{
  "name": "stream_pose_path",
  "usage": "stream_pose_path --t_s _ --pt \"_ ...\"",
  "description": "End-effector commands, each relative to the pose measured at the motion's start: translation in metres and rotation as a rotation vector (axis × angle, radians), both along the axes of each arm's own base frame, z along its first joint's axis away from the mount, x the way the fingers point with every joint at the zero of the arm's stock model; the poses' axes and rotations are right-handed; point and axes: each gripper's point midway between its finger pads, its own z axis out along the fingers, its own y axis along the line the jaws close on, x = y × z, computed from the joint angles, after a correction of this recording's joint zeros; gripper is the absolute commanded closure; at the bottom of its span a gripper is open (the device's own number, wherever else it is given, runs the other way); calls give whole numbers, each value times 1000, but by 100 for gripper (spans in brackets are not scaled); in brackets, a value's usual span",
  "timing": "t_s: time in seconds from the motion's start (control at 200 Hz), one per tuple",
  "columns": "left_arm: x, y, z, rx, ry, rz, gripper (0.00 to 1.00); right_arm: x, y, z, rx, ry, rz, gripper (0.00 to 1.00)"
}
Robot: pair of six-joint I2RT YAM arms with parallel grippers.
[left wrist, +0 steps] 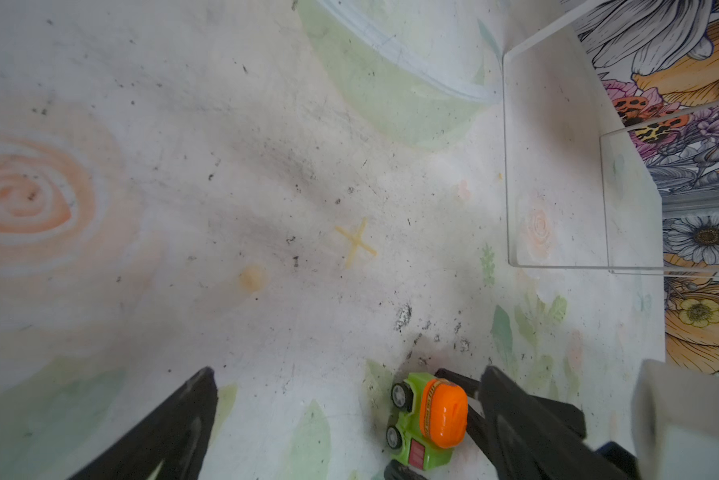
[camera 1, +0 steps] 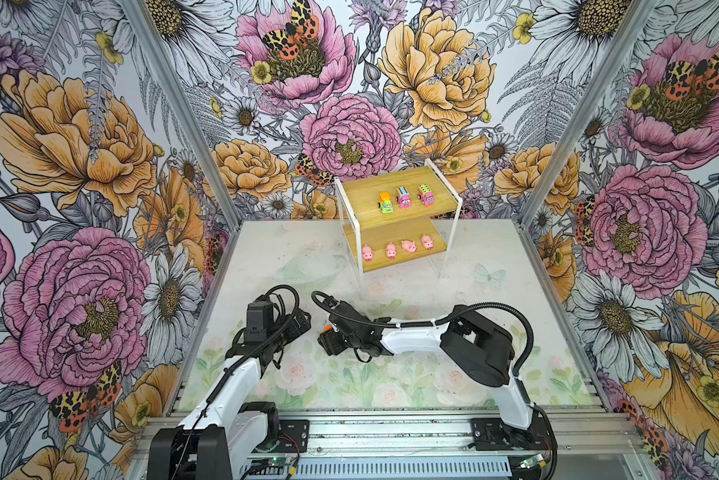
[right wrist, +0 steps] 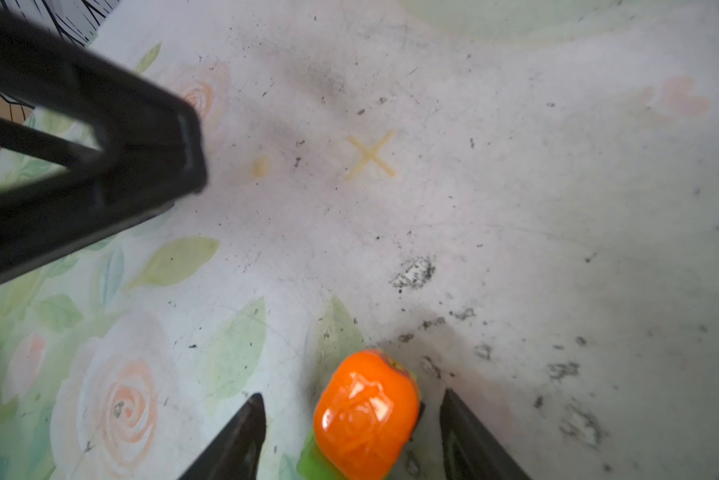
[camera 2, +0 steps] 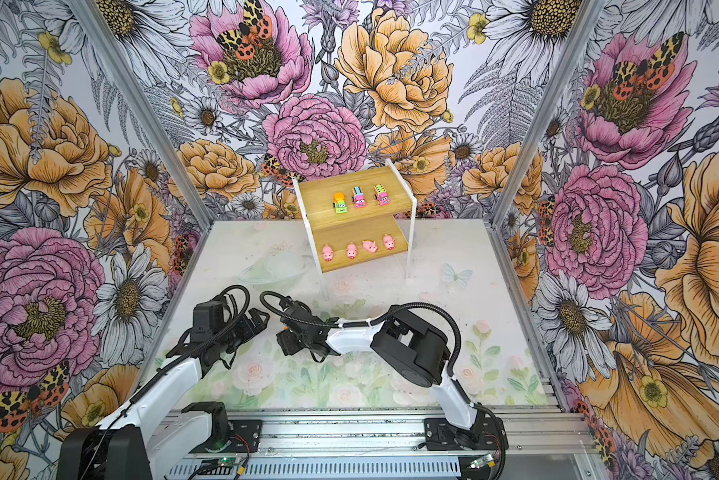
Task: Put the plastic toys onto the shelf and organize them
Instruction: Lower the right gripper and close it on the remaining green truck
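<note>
An orange-topped green truck [right wrist: 364, 415] stands on the table mat, between the fingers of my right gripper [right wrist: 353, 395]. The jaws are open, with a gap on each side of the truck. In both top views this gripper [camera 1: 326, 332] reaches across to the left of centre, over the truck [camera 2: 283, 328]. My left gripper [left wrist: 351, 374] is wide open and empty right beside it, and the truck [left wrist: 426, 419] lies near one finger. The shelf [camera 1: 362, 187] at the back holds three trucks [camera 1: 403, 197] on the upper board and several pink pigs [camera 1: 391, 250] on the lower board.
A pale green shape is printed on the mat left of the shelf. The shelf's pale side frame [left wrist: 557, 166] shows in the left wrist view. A faint yellow cross [right wrist: 369, 156] marks the mat ahead of both grippers. Flowered walls enclose the table.
</note>
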Motion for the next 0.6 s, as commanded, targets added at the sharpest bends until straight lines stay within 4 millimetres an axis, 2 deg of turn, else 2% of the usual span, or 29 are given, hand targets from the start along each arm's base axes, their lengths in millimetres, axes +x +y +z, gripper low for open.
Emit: stream_pose_path --t_s 0.0,0.245,0.42,0.595 --pt "-1 2 -5 -10 14 14 1 0 2 -16 -34 22 -10 38" --pt "0 3 -5 -13 10 15 1 -2 4 -15 -31 26 13 60" --pt "0 3 -5 -16 13 16 1 -5 3 -11 -30 18 44 68" --pt "0 4 -5 -17 9 16 1 -9 -2 9 -9 -6 96 72"
